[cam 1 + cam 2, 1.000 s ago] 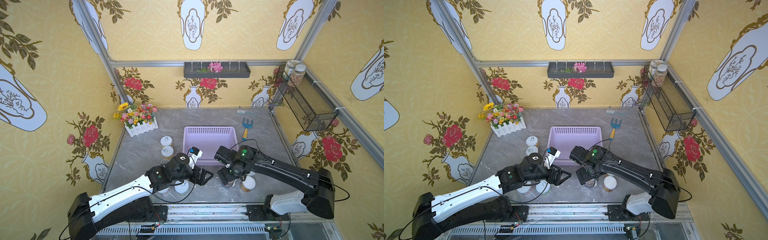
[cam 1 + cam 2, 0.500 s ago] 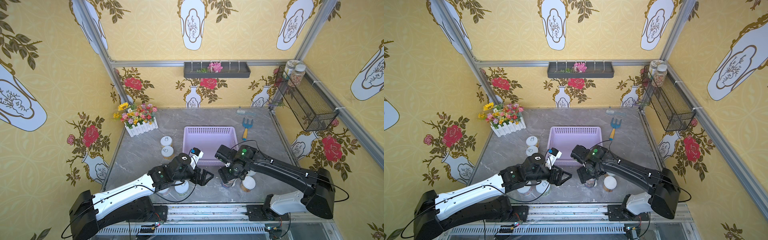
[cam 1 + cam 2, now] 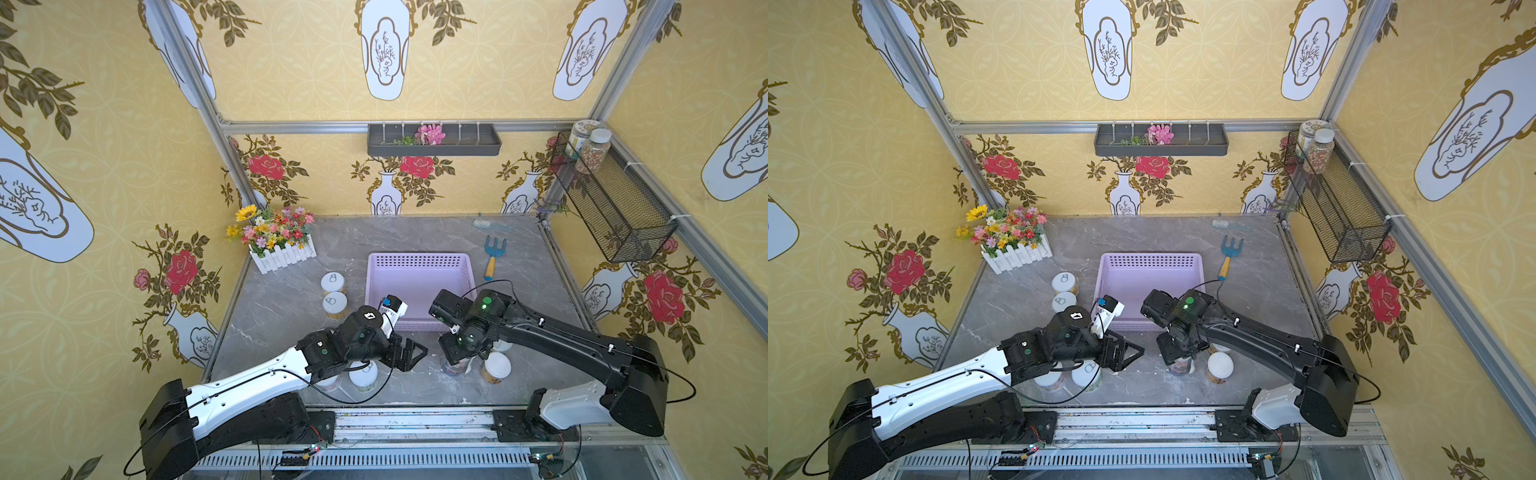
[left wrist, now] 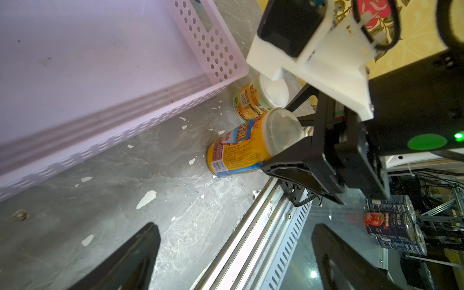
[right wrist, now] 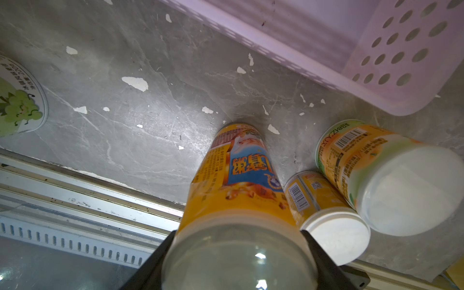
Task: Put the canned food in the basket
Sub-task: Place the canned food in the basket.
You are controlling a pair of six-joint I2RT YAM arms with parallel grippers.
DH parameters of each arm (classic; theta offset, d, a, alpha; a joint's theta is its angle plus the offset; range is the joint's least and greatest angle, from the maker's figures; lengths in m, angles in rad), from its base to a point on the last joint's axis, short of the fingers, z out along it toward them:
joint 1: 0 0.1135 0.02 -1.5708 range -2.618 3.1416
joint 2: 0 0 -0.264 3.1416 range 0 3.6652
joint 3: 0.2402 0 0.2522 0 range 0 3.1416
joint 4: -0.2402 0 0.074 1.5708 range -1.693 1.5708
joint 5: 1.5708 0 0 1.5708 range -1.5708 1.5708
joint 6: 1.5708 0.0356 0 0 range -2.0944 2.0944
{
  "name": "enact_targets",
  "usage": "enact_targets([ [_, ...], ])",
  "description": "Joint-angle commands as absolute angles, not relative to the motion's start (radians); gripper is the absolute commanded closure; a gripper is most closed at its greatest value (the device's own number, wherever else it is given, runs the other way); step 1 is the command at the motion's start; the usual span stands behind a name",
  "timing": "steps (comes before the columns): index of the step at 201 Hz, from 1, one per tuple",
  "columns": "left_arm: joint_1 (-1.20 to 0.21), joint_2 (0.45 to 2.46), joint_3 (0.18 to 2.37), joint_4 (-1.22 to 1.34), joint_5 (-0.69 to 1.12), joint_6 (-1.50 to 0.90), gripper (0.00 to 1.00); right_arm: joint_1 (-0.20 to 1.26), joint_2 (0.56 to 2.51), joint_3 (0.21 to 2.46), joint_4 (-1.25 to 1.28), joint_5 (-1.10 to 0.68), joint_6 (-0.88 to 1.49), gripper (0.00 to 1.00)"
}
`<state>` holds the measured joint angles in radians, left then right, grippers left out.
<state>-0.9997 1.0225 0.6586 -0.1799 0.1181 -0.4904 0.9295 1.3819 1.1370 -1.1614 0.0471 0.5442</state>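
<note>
My right gripper (image 3: 457, 356) is shut on the tall multicoloured white-lidded jar (image 5: 238, 175), its fingers (image 5: 324, 261) pressing both sides just under the lid. The jar (image 4: 241, 150) looks to stand on the table near the front edge. Two orange-labelled white-lidded cans (image 5: 389, 180) (image 5: 326, 213) stand right beside it. The lavender basket (image 3: 415, 258) (image 3: 1150, 261) lies just behind, with nothing in it. My left gripper (image 3: 409, 353) (image 4: 232, 263) hangs open and holds nothing, left of the jar. Two white-topped cans (image 3: 332, 283) (image 3: 335, 303) stand left of the basket; two more (image 3: 363, 374) (image 3: 328, 383) sit partly hidden under my left arm.
A white flower box (image 3: 278, 245) stands at the back left. A blue garden fork (image 3: 492, 257) and a brush (image 3: 490, 225) lie right of the basket. A black wire basket (image 3: 615, 203) with seed jars hangs on the right wall. The metal rail (image 4: 263, 238) runs along the table's front edge.
My right gripper's jaws have closed on the tall jar. My left arm has shifted slightly and its gripper has stayed open.
</note>
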Motion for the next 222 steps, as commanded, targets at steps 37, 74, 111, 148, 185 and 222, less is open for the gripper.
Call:
enact_targets([
  [37,-1.000,0.989,0.703,-0.195,0.053,-0.484,0.00,0.927,1.300,1.257,-1.300,0.067,0.556,0.39],
  [74,-1.000,1.027,0.801,-0.274,0.038,-0.474,0.00,0.835,1.297,1.422,-1.405,0.028,0.544,0.40],
  [111,-0.988,1.094,0.885,-0.302,0.067,-0.476,0.00,0.716,1.337,1.569,-1.470,0.005,0.482,0.43],
  [148,-0.973,1.129,0.917,-0.225,0.090,-0.443,0.00,0.629,1.393,1.625,-1.447,0.032,0.451,0.45],
  [185,-0.862,1.188,0.952,-0.190,0.158,-0.437,0.01,0.537,1.480,1.684,-1.373,0.014,0.411,0.46],
  [222,-0.786,1.247,0.989,-0.179,0.176,-0.405,0.01,0.460,1.598,1.748,-1.304,0.033,0.385,0.46],
])
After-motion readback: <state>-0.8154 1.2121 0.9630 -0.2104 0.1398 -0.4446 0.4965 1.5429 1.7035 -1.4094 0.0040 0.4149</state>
